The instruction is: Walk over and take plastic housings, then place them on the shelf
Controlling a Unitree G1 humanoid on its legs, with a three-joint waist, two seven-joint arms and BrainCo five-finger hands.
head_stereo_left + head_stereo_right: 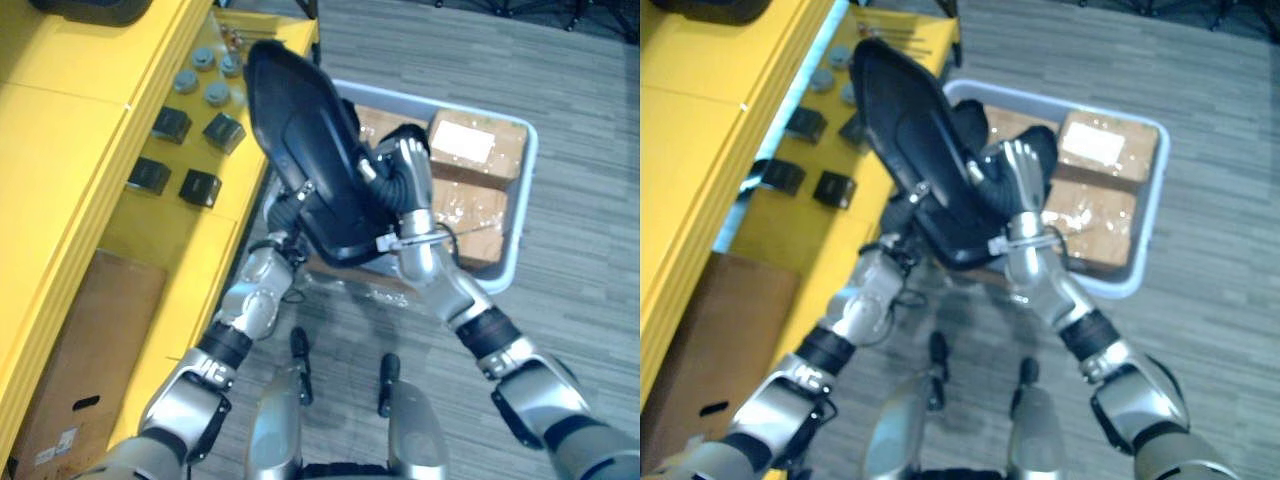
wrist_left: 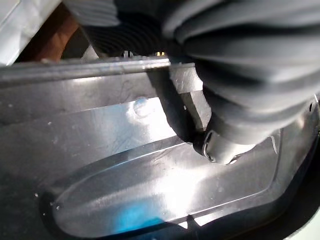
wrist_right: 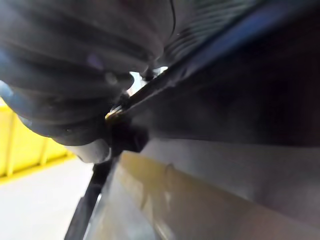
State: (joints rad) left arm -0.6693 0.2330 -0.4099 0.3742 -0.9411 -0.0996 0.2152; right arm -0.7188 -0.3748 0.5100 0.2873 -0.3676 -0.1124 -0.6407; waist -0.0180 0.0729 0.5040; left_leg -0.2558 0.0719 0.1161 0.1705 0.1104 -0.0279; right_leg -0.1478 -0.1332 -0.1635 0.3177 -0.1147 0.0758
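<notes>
Grey carpet (image 1: pixel 585 150) runs beside yellow shelf (image 1: pixel 60 130), below black plastic housing (image 1: pixel 300 130).

Nothing legible anywhere. On the upper cardboard box (image 1: pixel 478 150) in the grey bin (image 1: pixel 520 235), a white label (image 1: pixel 462 141), its print too small to make out. Low on the brown carton (image 1: pixel 85 350) at the yellow shelf (image 1: pixel 60 150), a few pale stickers (image 1: pixel 55 447) with dark marks, equally unreadable. No numbers, signs or brand marks clear enough to read.
</notes>
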